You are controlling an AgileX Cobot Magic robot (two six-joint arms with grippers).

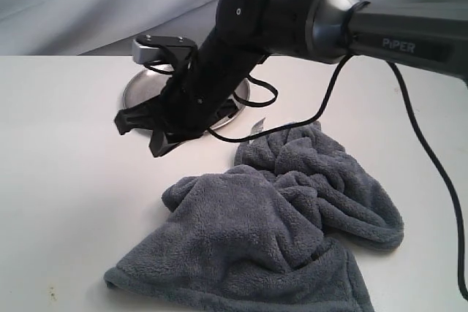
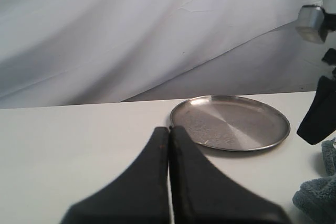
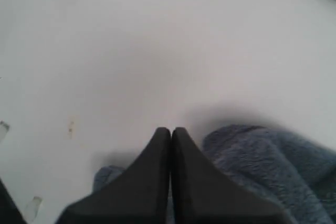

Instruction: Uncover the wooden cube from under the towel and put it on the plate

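The wooden cube shows in no view. The grey towel (image 1: 270, 239) lies crumpled on the white table, front right of the plate (image 1: 137, 90). My right gripper (image 1: 146, 137) reaches in from the right, hanging shut and empty over the plate's near rim, just left of the towel. In the right wrist view the shut right gripper (image 3: 171, 129) has the towel (image 3: 273, 161) below it. My left gripper (image 2: 169, 128) is shut and empty, high over bare table, pointing at the plate (image 2: 229, 121), which holds nothing. A towel edge (image 2: 315, 195) shows beside it. The left arm is outside the exterior view.
The right arm's black cable (image 1: 257, 100) loops over the plate's right side down to the table. A pale cloth backdrop (image 1: 88, 5) rises behind the table. The right arm's silver wrist camera (image 2: 312, 22) and a dark finger (image 2: 319, 111) show in the left wrist view.
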